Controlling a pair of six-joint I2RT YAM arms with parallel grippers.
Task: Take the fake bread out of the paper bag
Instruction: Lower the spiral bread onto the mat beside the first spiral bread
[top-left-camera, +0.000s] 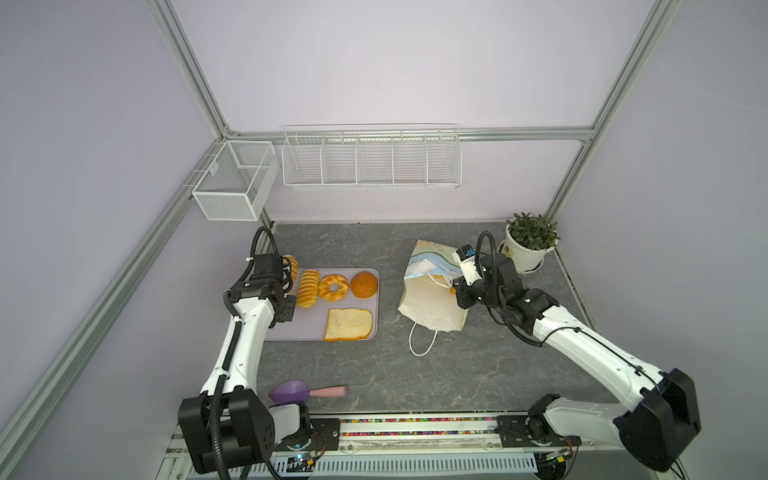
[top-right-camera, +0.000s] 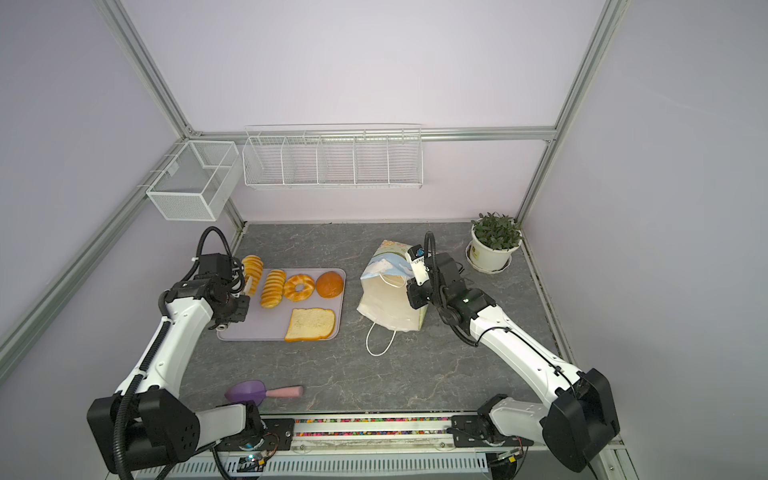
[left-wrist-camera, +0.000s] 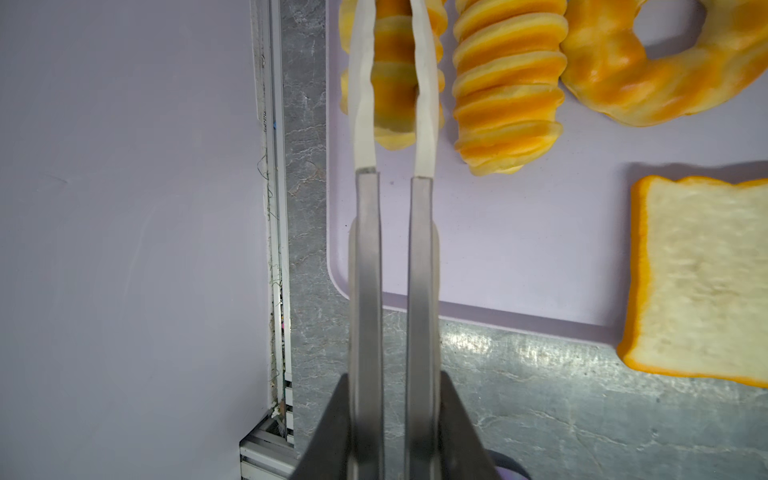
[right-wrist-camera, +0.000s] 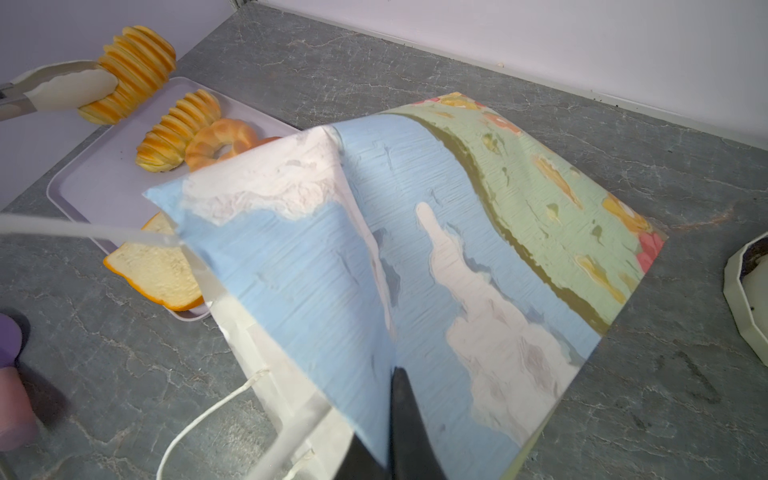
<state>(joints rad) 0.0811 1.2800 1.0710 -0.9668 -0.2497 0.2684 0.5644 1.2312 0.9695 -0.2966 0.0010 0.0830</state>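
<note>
My left gripper (top-left-camera: 288, 272) is shut on a ridged long loaf (top-left-camera: 293, 266) of fake bread, held tilted over the far left corner of a lilac tray (top-left-camera: 299, 330). Its long white-tipped fingers (left-wrist-camera: 424, 83) clamp the loaf (left-wrist-camera: 395, 83) from both sides. On the tray lie another ridged loaf (top-left-camera: 308, 288), a braided ring (top-left-camera: 333, 286), a round bun (top-left-camera: 364, 284) and a toast slice (top-left-camera: 348, 324). The paper bag (top-left-camera: 430, 303) leans on the table to the right, its white inside showing. My right gripper (right-wrist-camera: 390, 374) is shut on the bag's printed wall (right-wrist-camera: 415, 249).
A potted plant (top-left-camera: 530, 243) stands at the back right, close behind my right arm. A purple scoop (top-left-camera: 291, 390) with a pink handle lies near the front edge. The bag's cord handle (top-left-camera: 422, 340) trails on the table. Wire baskets (top-left-camera: 372, 158) hang on the back wall.
</note>
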